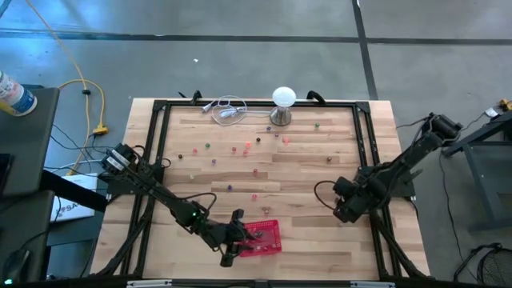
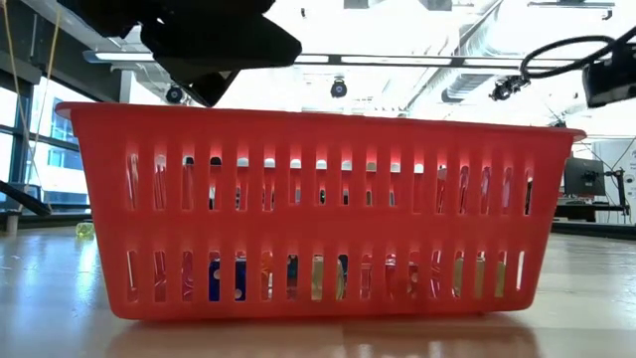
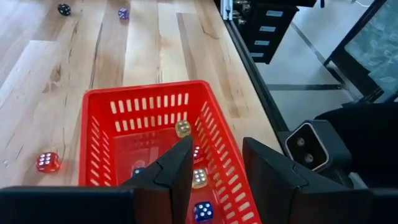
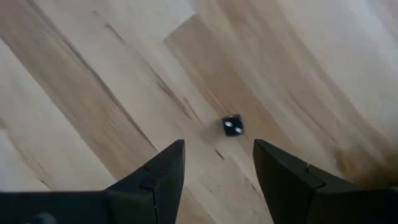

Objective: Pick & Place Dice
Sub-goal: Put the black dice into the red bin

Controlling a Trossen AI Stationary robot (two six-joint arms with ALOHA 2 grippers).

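A red slotted basket (image 1: 264,238) stands near the table's front edge; it fills the low view (image 2: 318,219). Several dice lie inside it, among them a pale one (image 3: 183,129) and a blue one (image 3: 202,211). A red die (image 3: 48,162) lies on the wood just outside the basket. More dice (image 1: 240,152) are scattered over the middle and far part of the table. My left gripper (image 3: 217,180) hangs open over the basket's near end (image 1: 232,244), holding nothing. My right gripper (image 4: 217,168) is open and points down at the right side of the table (image 1: 344,212), above a dark die (image 4: 232,126).
A white ball-topped metal stand (image 1: 283,104) and a coiled white cable (image 1: 228,110) sit at the table's far edge. A black frame rail (image 1: 364,144) borders the wooden top. Bare wood lies between the basket and my right gripper.
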